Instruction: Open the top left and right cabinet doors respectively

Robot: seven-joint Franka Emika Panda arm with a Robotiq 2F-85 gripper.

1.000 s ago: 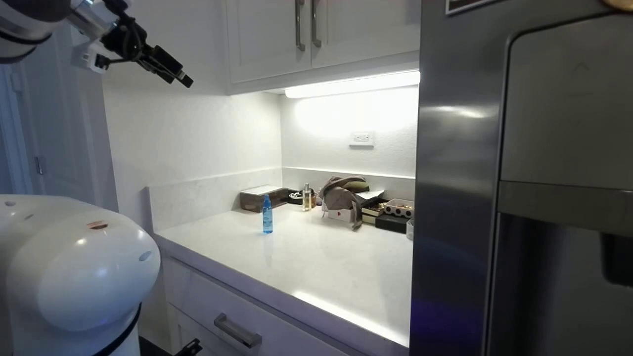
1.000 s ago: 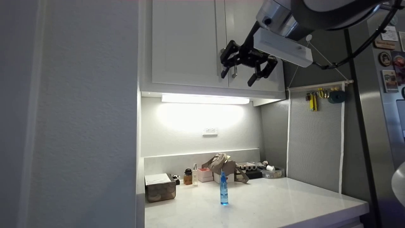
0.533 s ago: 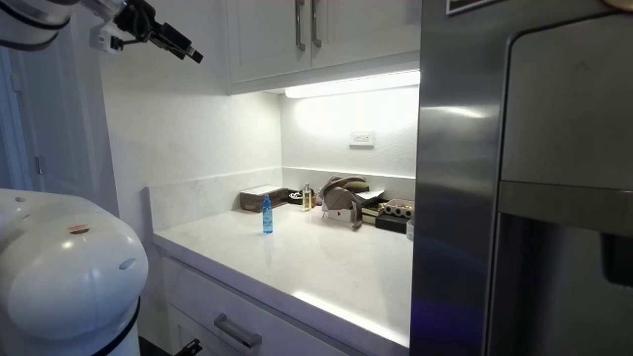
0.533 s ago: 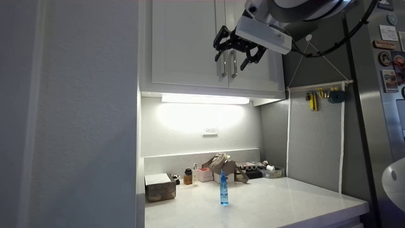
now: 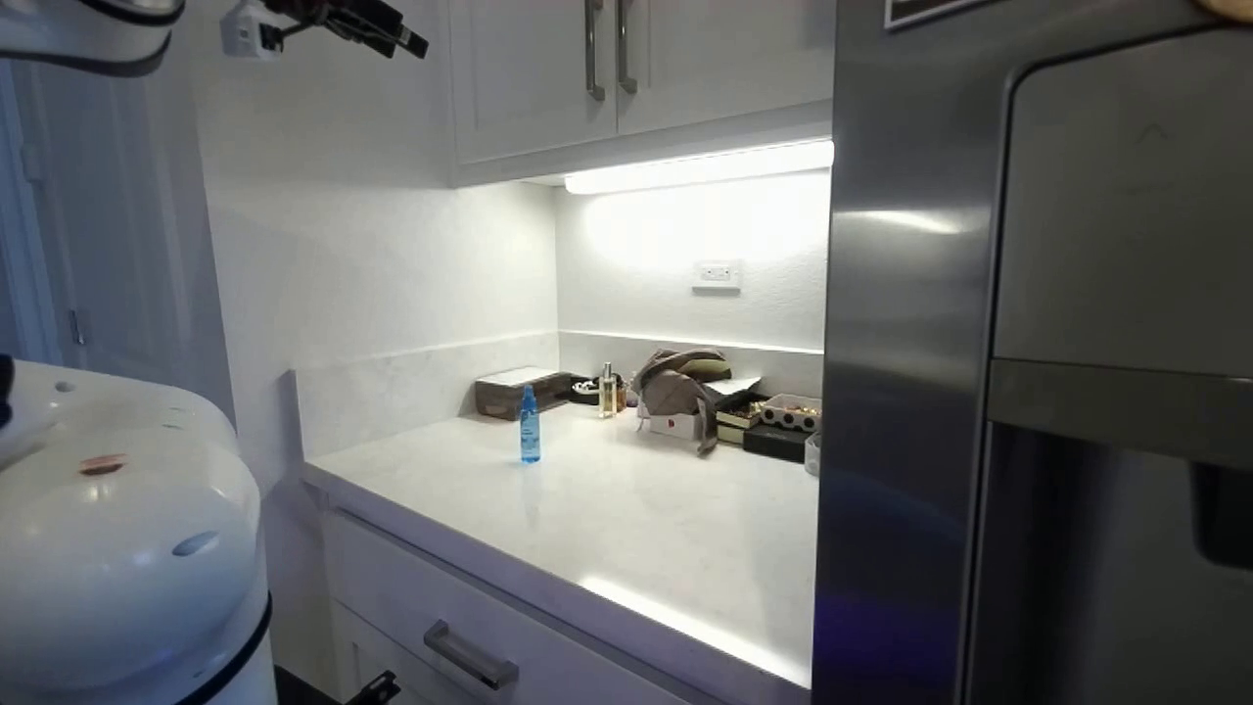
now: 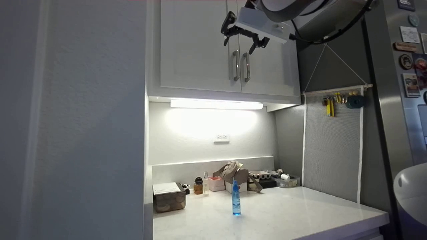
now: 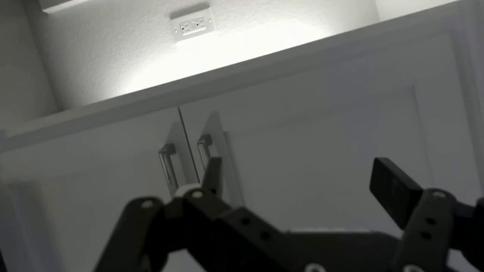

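The top left cabinet door (image 6: 196,46) and top right cabinet door (image 6: 273,75) are plain white panels, both closed. They show in an exterior view too, as left door (image 5: 533,83) and right door (image 5: 734,69). Each has a metal bar handle near the centre seam: left handle (image 6: 236,65), right handle (image 6: 247,67). My gripper (image 6: 239,47) is open and empty, in front of the doors and above the handles' level in that view. In the upside-down wrist view the open fingers (image 7: 297,162) frame the left door (image 7: 321,143); one finger partly hides its handle (image 7: 204,145).
A lit lamp (image 6: 217,104) runs under the cabinet. The white counter (image 6: 283,213) below holds a blue spray bottle (image 6: 236,200), a brown box (image 6: 169,200) and a bag (image 6: 230,171). The steel fridge (image 5: 910,323) stands right of the cabinet. A wall (image 6: 93,120) bounds its left.
My gripper has risen steadily. It has moved left in one exterior picture and right, closer to the cabinet, in another. It stays open. The doors have not moved.
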